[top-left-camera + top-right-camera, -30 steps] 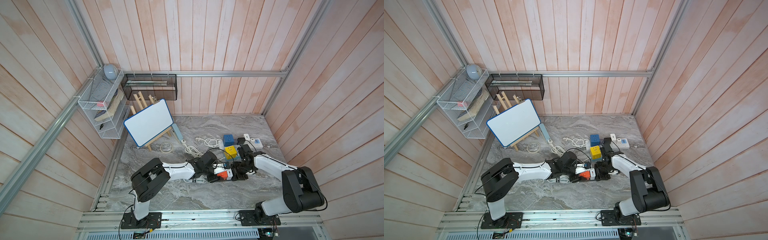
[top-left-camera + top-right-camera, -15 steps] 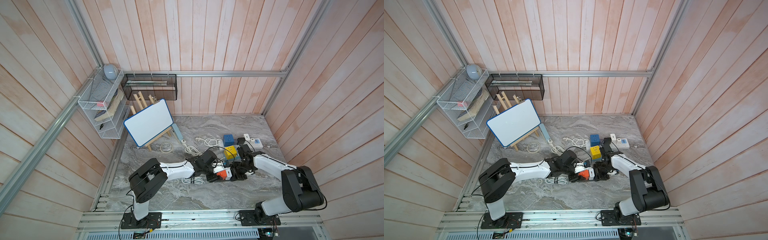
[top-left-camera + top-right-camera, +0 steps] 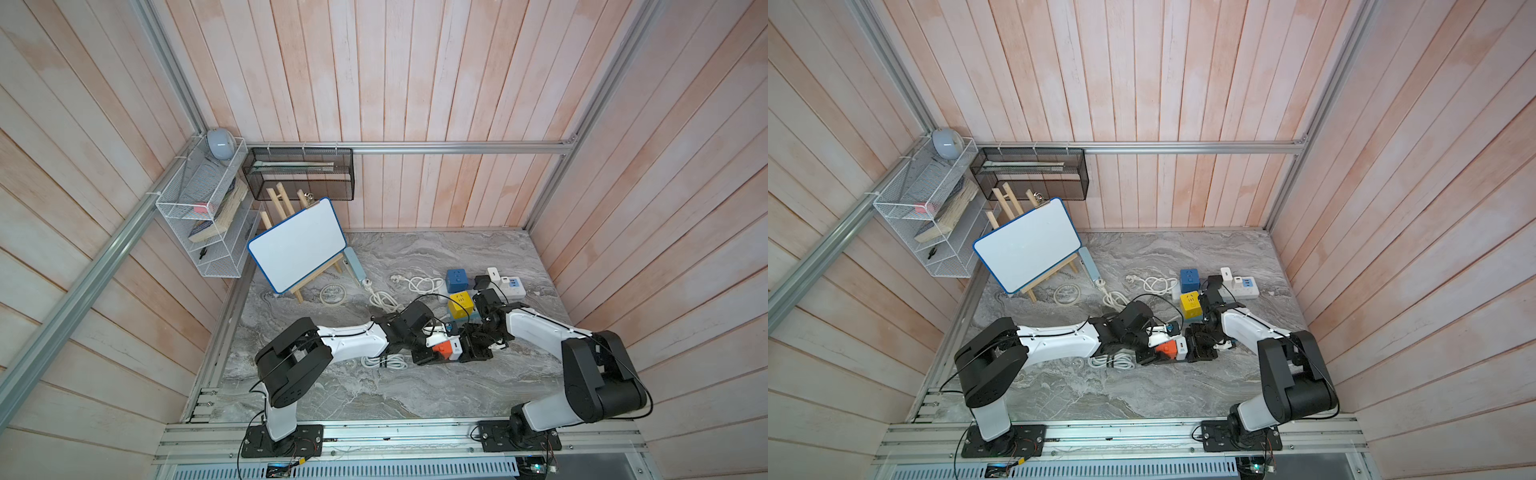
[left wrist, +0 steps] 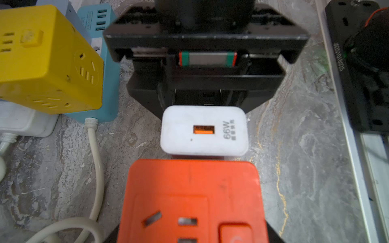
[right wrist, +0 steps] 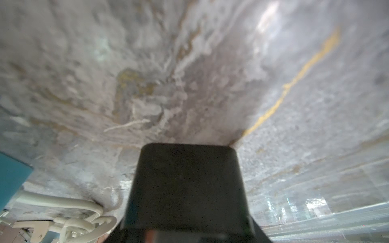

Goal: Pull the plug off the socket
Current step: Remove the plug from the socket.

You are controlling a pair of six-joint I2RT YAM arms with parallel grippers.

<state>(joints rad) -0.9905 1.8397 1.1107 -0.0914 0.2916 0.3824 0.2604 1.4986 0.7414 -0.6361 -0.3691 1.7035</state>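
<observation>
The white plug point(image 4: 204, 130) sits between the right claw's point(image 4: 205, 101) fingers, pinched by its sides, seated in the orange socket cube point(image 4: 193, 199) that the left claw point(image 3: 430, 353) clamps. Light, rigid, slick shell, I'd say: hold the flat flanks, pull straight out

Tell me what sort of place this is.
Probably a robot test booth: plank walls framed by aluminium rails, two robot arms bolted to a front rail, and staged props like a yellow socket cube and a whiteboard on the marble-look tabletop.
</observation>
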